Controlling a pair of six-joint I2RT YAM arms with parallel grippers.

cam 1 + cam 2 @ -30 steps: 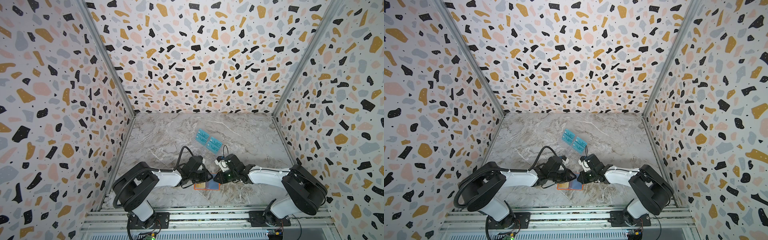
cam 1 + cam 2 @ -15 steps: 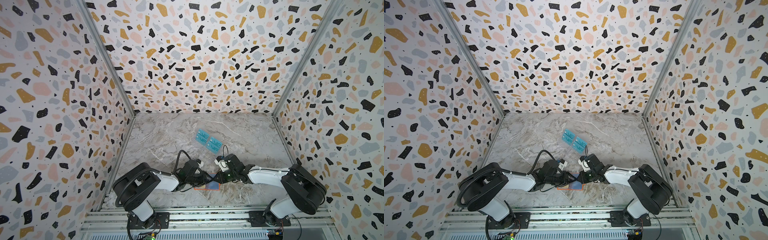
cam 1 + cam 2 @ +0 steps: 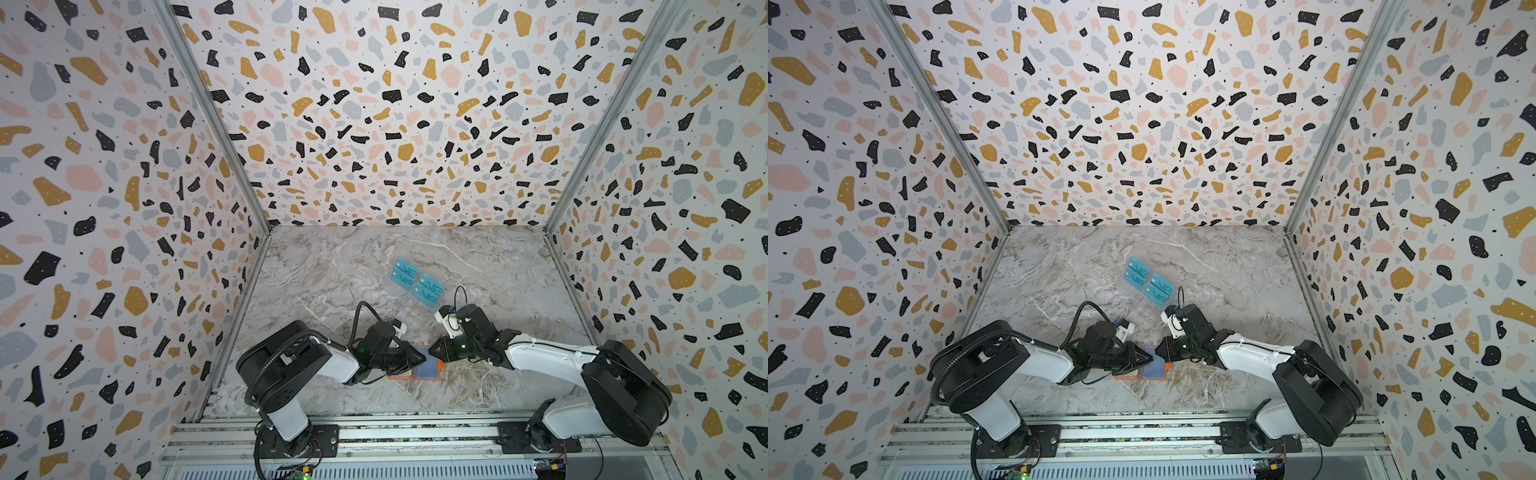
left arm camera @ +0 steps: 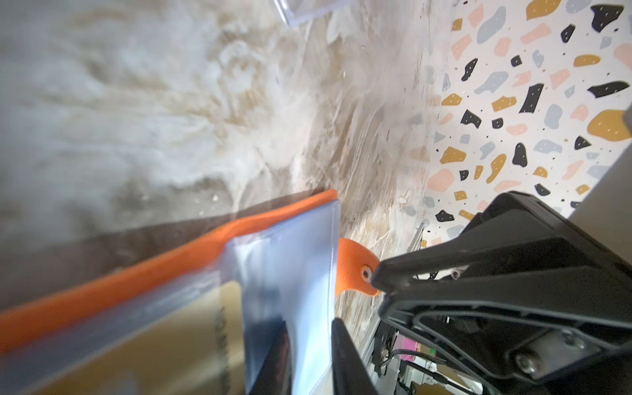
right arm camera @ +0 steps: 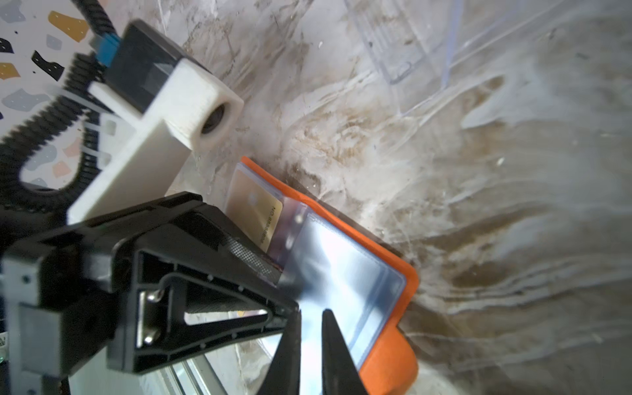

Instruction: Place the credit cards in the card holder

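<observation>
Cards (image 3: pixel 417 283) lettered "VIP" sit on a clear stand (image 5: pixel 410 41); a gold card (image 5: pixel 254 212) printed "NO" plus digits lies in the holder (image 3: pixel 439 365) on the table (image 3: pixel 332 270). Left hand (image 3: pixel 420 358) and right hand (image 3: pixel 431 351) are each closing on its sleeves.

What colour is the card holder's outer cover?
Bright orange. The card holder cover shows best in the right wrist view, framing the clear sleeves.

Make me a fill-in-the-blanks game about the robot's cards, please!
The card holder is coloured ____.
The blue cards in the clear stand say ____.
The card already inside the holder's sleeve is coloured ____.
Missing words: orange, VIP, gold.
</observation>
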